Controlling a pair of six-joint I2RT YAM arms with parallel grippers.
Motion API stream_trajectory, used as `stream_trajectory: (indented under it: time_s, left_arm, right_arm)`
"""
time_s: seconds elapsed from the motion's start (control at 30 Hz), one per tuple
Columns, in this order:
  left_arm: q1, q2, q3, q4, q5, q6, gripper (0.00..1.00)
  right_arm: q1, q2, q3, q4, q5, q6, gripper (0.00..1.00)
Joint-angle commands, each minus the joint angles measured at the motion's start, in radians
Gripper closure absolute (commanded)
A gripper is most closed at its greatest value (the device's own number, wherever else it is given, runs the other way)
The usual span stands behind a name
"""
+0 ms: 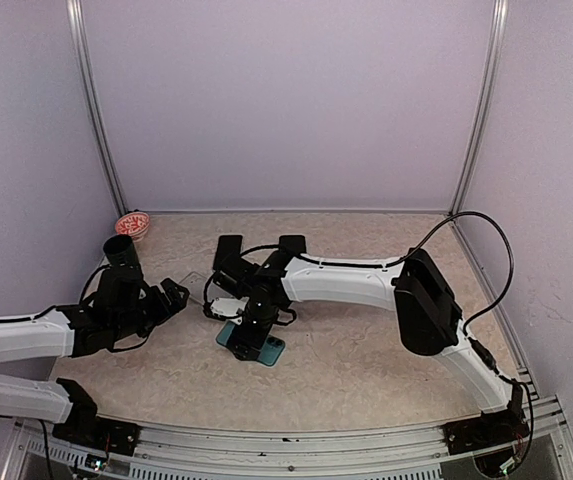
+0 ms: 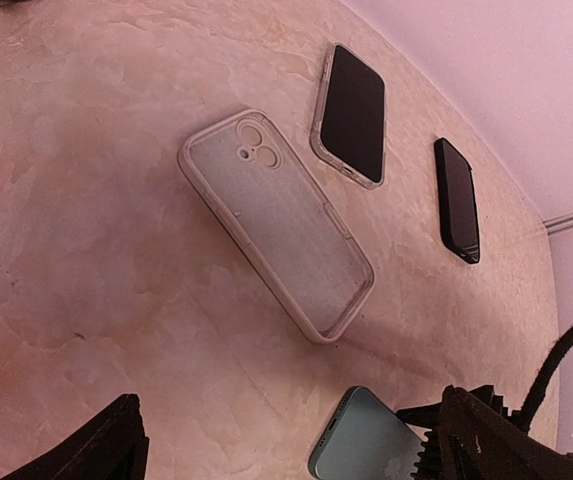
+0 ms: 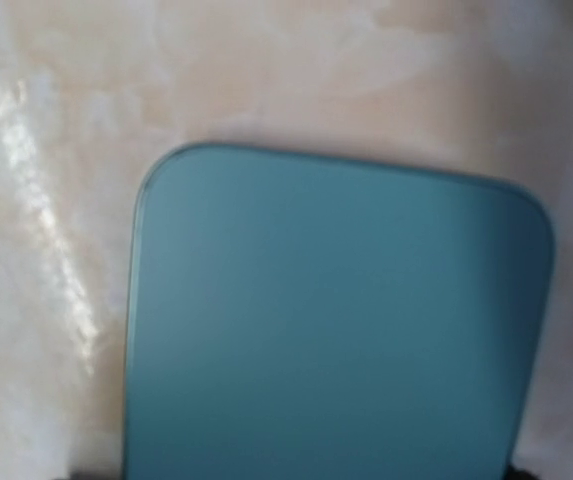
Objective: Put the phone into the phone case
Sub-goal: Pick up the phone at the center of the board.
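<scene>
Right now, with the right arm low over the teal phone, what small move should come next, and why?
Probably close the right gripper on the phone. The phone lies flat on the table, back up, filling the wrist view, and the clear case lies empty nearby, waiting for it.

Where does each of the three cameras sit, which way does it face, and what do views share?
Top external: sits above and behind the robot, faces forward and down over the table; the left gripper and right gripper show from above.
Left wrist: rides the left wrist, looks slantwise down at the clear case; its fingers frame the bottom corners.
Right wrist: hangs close over the teal phone, facing down; almost nothing of its fingers shows.
Shared: the teal phone appears in all three views.
</scene>
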State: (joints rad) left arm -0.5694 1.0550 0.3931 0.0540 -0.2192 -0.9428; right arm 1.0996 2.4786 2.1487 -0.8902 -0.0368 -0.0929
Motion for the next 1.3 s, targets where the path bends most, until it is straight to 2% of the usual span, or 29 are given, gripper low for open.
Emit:
stream_trajectory:
  time_s: [0.0,0.13,0.23,0.37,0.93,1.27]
  left_arm:
    - [0.006,0.003,-0.016,0.024,-0.020,-0.007,0.01]
    - [0.006,0.007,-0.022,0.031,-0.018,-0.014,0.01]
    - [0.006,0.006,-0.029,0.036,-0.015,-0.016,0.01]
    - [0.006,0.000,-0.030,0.034,-0.014,-0.014,0.01]
    - [0.006,-0.004,-0.039,0.050,-0.010,-0.013,0.01]
    - [0.001,0.000,-0.068,0.106,0.021,-0.021,0.01]
  right_arm:
    - [0.012,0.059,0.024,-0.047,0.018,-0.014,0.10]
    - [0.013,0.076,0.029,-0.058,0.016,-0.015,0.16]
    - [0.013,0.086,0.037,-0.059,0.024,-0.008,0.27]
    - [0.009,0.074,0.034,-0.043,0.029,-0.001,0.31]
    - [-0.014,-0.096,-0.098,0.169,0.105,0.029,0.28]
    - [-0.065,-0.175,-0.191,0.283,0.051,0.104,0.27]
